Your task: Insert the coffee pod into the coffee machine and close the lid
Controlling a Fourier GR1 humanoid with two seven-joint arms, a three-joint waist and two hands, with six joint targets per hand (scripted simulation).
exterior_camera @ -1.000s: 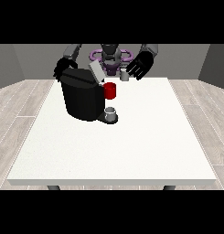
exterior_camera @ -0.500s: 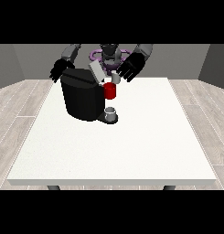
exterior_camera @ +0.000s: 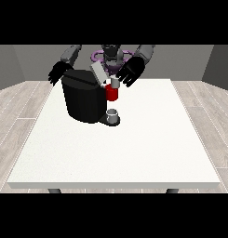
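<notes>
The hand at the view's right, fingers spread, holds the pod, which is still in the air over the machine's red head. Lid stands tilted open. The other hand, fingers relaxed, hangs far left.

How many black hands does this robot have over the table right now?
2. One hand is at the view's right, fingers spread, just right of the coffee machine's raised lid. The other hand is at the view's left, behind the machine's far corner. None seems hidden.
</notes>
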